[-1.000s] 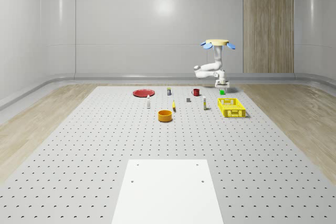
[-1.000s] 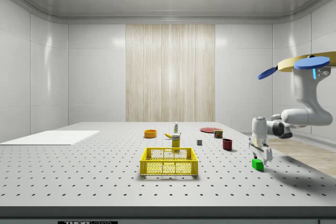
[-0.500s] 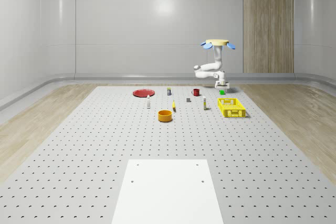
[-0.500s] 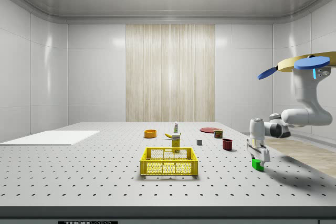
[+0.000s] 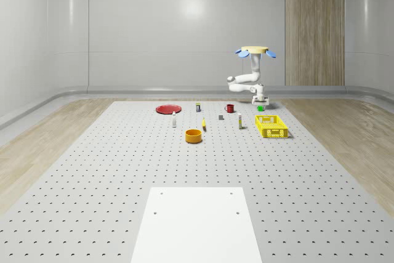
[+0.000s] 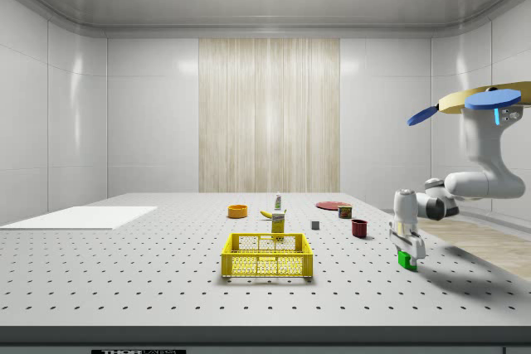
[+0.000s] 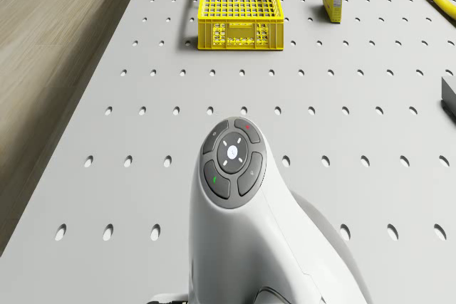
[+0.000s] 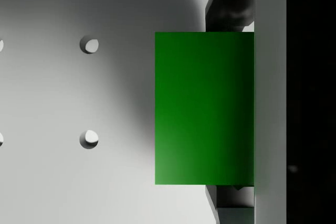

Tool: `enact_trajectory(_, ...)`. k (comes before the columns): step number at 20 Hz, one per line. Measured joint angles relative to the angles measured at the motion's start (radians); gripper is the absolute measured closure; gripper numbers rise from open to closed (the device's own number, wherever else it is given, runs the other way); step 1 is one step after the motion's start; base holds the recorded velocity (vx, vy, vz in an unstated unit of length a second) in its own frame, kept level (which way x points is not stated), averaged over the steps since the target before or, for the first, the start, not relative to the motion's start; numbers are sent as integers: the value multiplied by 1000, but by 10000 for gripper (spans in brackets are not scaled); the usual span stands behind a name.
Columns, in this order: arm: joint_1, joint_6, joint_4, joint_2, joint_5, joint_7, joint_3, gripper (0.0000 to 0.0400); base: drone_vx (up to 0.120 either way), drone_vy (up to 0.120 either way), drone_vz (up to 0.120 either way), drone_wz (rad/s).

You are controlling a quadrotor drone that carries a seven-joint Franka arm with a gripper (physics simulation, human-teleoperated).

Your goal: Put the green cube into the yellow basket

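Lowered slightly since before, claw (image 6: 406, 253) grips green cube (image 6: 406, 260) on table (image 6: 166, 271).

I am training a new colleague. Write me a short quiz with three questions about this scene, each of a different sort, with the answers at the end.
1. True or false: the green cube lies inside the yellow basket.
2. What do the fingers press against? A) nothing B) the green cube C) the yellow basket
3. Fill in (hovers / rests): the drone ____ higher than the cube, on the side view's right.

Key: 1 false; 2 B; 3 hovers.
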Motion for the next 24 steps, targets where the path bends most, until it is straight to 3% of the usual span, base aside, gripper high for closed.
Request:
enact_trajectory(5,-5,12,3,-11,2,3,-1,130,0,0,0,0)
enact_trajectory(13,-11,12,-4,-24,34,13,28,141,0,0,0,0)
enact_trajectory(16,-13,0,-14,-27,72,19,67,147,27,0,107,0)
enact_trajectory(24,-23,-6,-26,-45,143,38,134,149,120,0,120,0)
